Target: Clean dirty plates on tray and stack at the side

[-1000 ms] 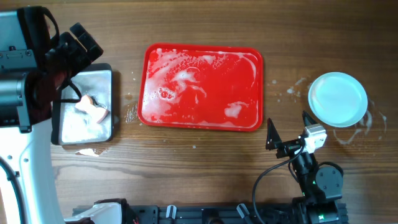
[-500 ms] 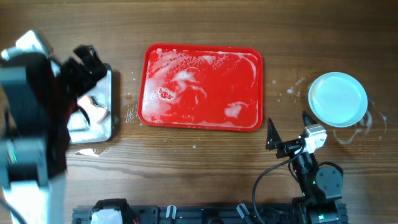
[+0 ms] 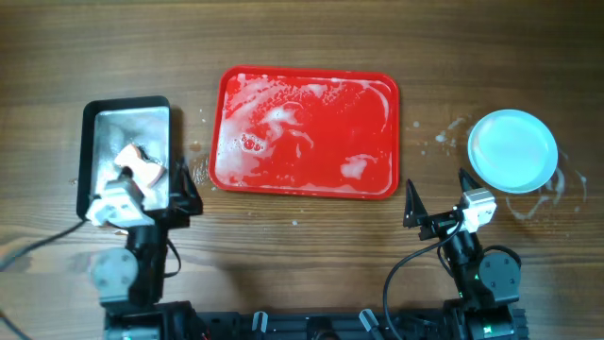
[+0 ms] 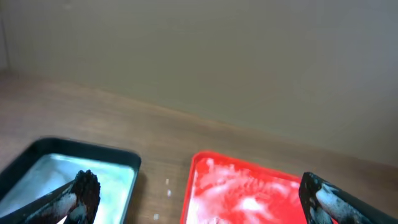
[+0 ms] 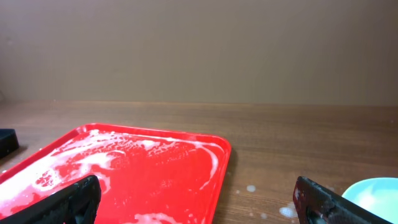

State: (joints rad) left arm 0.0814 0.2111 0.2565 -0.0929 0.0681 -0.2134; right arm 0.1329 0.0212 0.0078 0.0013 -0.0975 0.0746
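Observation:
The red tray (image 3: pixel 307 132) lies mid-table, wet with white suds, and no plate is on it. The pale blue plates (image 3: pixel 512 151) sit at the right on the wood and show as one round disc from above. My left gripper (image 3: pixel 142 189) is open and empty at the front left, by the near end of the silver pan. My right gripper (image 3: pixel 439 194) is open and empty, in front of the tray's right corner. In the left wrist view the open fingers (image 4: pixel 199 196) frame the pan's right edge and the tray's left part. In the right wrist view the open fingers (image 5: pixel 198 202) frame the tray's right part and bare wood, with a plate edge (image 5: pixel 379 193) beyond the right finger.
A silver metal pan (image 3: pixel 127 123) stands left of the tray and holds a pinkish-white sponge (image 3: pixel 140 166); the pan also shows in the left wrist view (image 4: pixel 62 177). Suds and water spots lie on the wood around the plates (image 3: pixel 448 132) and left of the tray (image 3: pixel 198 172).
My left arm has swung off the silver pan and drawn back to the front left of the table, its gripper open. The right arm, tray and plates have not moved.

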